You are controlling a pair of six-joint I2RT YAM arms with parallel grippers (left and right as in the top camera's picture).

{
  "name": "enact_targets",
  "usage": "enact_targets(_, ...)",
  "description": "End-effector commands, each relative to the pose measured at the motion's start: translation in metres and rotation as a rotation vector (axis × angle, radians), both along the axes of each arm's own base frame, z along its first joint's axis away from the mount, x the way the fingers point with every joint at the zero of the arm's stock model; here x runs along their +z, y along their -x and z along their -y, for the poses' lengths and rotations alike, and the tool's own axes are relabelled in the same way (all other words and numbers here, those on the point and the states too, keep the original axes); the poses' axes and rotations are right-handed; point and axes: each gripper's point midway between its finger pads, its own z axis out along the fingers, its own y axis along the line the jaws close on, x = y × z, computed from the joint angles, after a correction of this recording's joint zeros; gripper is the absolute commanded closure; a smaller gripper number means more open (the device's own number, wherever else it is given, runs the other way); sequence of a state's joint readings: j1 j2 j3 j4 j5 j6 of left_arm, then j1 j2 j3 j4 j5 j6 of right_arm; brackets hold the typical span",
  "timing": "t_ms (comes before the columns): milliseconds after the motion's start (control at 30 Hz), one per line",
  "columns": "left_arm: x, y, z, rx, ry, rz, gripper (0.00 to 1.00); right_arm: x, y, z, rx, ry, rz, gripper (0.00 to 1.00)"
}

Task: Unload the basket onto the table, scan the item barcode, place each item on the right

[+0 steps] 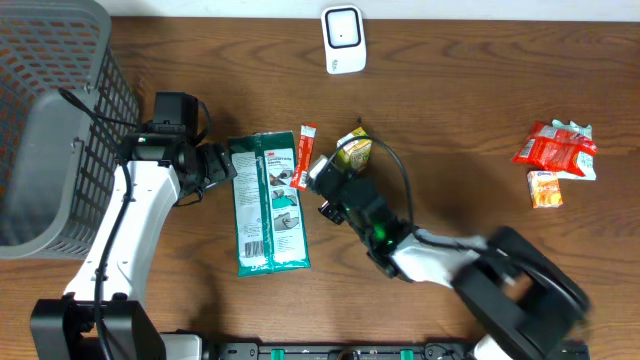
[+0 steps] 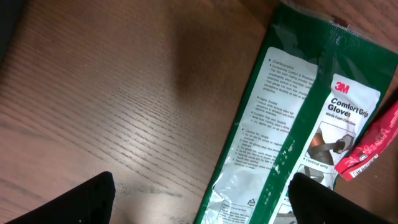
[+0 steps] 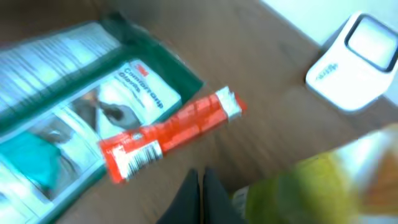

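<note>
I'm at a mock shop checkout: wood table (image 1: 450, 110), scanner (image 1: 343, 40) at its far edge, basket (image 1: 60, 60) at far-left corner, pkgd goods (image 1: 268, 205) btw.

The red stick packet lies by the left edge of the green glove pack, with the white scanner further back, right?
No. The overhead view shows the red stick packet by the right edge of the green glove pack, not the left. The white scanner is indeed further back.
</note>
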State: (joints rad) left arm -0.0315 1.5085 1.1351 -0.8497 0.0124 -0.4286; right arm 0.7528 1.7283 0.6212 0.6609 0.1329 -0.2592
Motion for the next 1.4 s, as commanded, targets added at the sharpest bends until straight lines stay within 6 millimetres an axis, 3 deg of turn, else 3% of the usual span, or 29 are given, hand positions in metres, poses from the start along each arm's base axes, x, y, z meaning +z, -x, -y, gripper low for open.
enact_targets(0,0.003,-0.002,-0.003,-0.003,-0.015,0.007,0.10,0.068,0.004,0.006,0.040,-0.186,0.004,0.99)
enact_targets(167,0.003,-0.002,-0.003,-0.003,-0.015,0.007,0.10,0.113,0.014,0.054,0.097,-0.312,-0.104,0.99)
enact_targets(233,0.003,-0.002,-0.003,-0.003,-0.015,0.007,0.10,0.126,0.022,0.085,0.161,-0.380,-0.169,0.96)
enact_targets(300,0.003,-0.002,-0.003,-0.003,-0.015,0.007,0.10,0.131,0.024,0.109,0.193,-0.436,-0.202,0.43)
enact_targets(333,0.003,-0.002,-0.003,-0.003,-0.015,0.007,0.10,0.136,0.024,0.121,0.209,-0.468,-0.204,0.01)
enact_targets(533,0.003,-0.002,-0.003,-0.003,-0.015,0.007,0.10,0.159,0.032,0.185,0.257,-0.632,-0.222,0.01)
enact_targets(700,0.003,-0.002,-0.003,-0.003,-0.015,0.007,0.10,0.167,0.045,0.202,0.482,-0.605,-0.086,0.05)
enact_targets(800,0.003,-0.002,-0.003,-0.003,-0.015,0.007,0.10,0.159,0.029,0.207,0.515,-0.621,-0.099,0.05)
enact_targets(967,0.003,-0.002,-0.003,-0.003,-0.015,0.007,0.10,0.139,-0.018,0.220,0.500,-0.678,-0.180,0.01)
enact_targets(1167,0.003,-0.002,-0.003,-0.003,-0.015,0.007,0.10,0.112,-0.052,0.217,0.560,-0.628,-0.119,0.01)
enact_targets(1367,0.003,-0.002,-0.003,-0.003,-0.015,0.007,0.10,0.083,-0.073,0.174,0.685,-0.613,-0.141,0.01)
